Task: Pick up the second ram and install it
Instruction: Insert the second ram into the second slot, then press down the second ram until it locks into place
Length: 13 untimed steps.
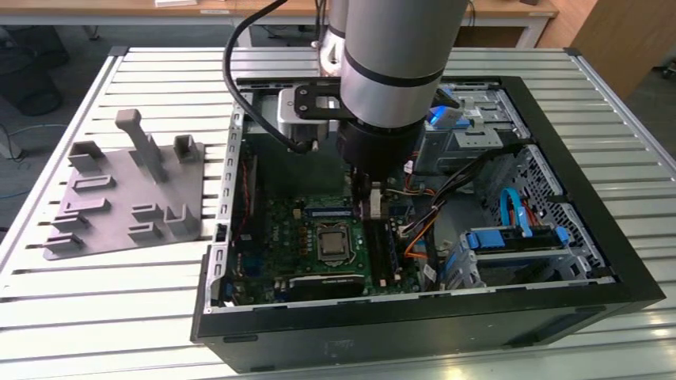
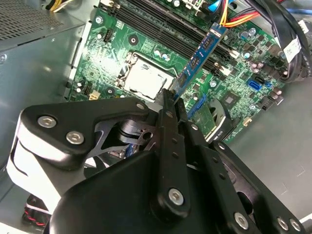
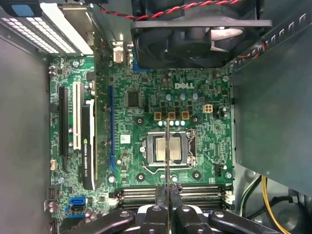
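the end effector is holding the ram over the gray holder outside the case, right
Not quite. The end effector does hold the ram, but inside the case, over the motherboard. The gray holder sits apart from it, outside the case on the exterior view's left. The exterior view shows this.
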### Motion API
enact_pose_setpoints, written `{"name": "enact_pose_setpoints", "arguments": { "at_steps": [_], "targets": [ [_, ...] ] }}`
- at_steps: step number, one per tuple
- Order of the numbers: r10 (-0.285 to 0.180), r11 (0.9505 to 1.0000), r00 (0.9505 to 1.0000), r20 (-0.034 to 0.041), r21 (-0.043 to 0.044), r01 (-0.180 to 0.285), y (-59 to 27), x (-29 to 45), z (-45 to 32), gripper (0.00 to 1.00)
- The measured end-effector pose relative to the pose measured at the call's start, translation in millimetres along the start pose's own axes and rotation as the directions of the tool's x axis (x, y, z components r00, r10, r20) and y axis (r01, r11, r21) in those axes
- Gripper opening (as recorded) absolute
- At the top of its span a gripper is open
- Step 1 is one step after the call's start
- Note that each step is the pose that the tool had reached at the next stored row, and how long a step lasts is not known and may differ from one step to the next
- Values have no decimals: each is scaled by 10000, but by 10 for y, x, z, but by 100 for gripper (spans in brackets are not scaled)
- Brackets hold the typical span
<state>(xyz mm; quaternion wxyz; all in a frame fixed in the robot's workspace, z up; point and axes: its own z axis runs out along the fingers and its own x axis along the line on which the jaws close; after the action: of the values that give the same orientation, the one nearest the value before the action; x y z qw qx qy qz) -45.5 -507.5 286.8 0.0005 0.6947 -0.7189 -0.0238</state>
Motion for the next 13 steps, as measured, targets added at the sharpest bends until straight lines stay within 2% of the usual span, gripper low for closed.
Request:
{"name": "enact_pose_setpoints", "arguments": {
  "at_steps": [13],
  "targets": [
    [1,10000,10000,0,0,-1,0,0,3,14]
  ]
}}
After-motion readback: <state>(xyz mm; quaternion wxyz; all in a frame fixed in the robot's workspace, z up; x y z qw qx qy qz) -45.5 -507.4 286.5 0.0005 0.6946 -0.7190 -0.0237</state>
